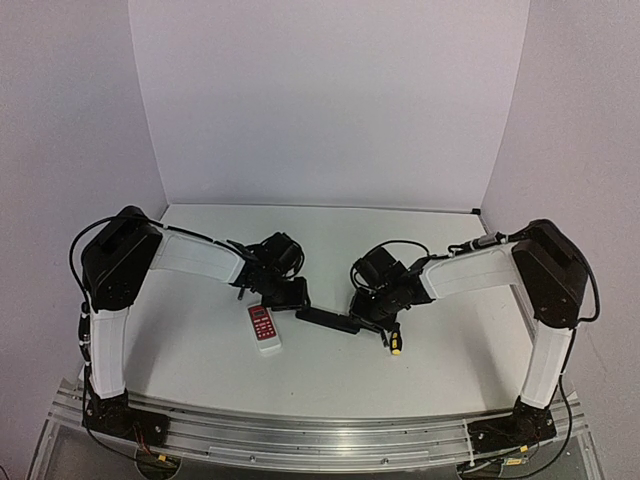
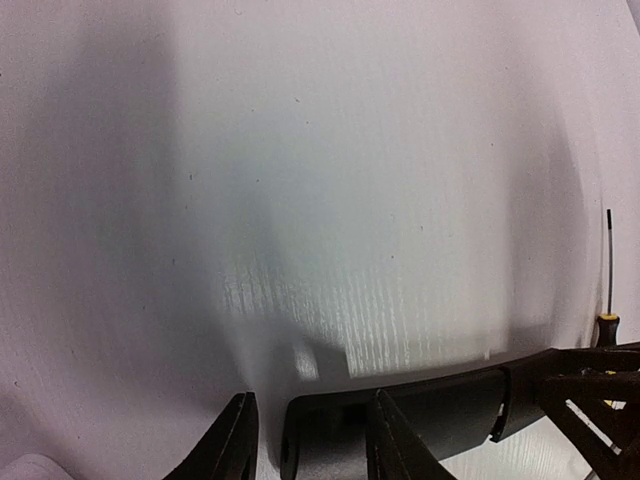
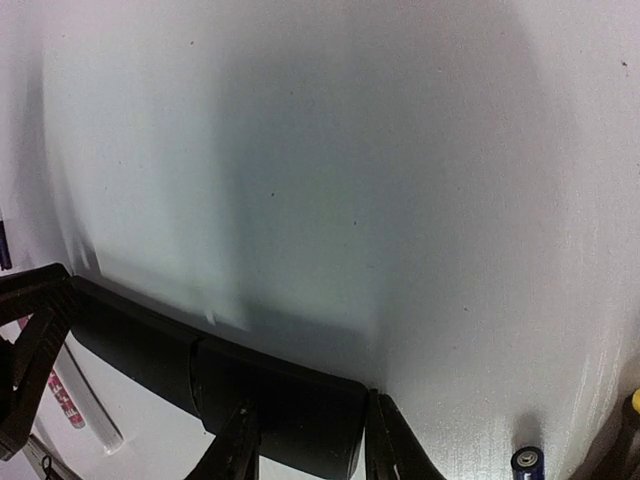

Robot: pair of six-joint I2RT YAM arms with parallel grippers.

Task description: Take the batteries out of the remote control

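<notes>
A: Where is the remote control [image 1: 328,319]?

B: Above the tabletop [image 1: 200,350], left tool [image 2: 310,440] and right tool [image 3: 305,440] each clamped on one end.

A: Step?

B: Likely opening; a battery [image 3: 527,461] lies loose. Next, part the cover.

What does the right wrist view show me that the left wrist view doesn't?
Only the right wrist view: a battery lying loose on the table, apart from the remote, and a strip of the white remote at the left edge. Only the left wrist view: the screwdriver with its thin shaft visible. Both: the remote control, gripped at one end by the right gripper and at the other by the left gripper, over the table.
</notes>
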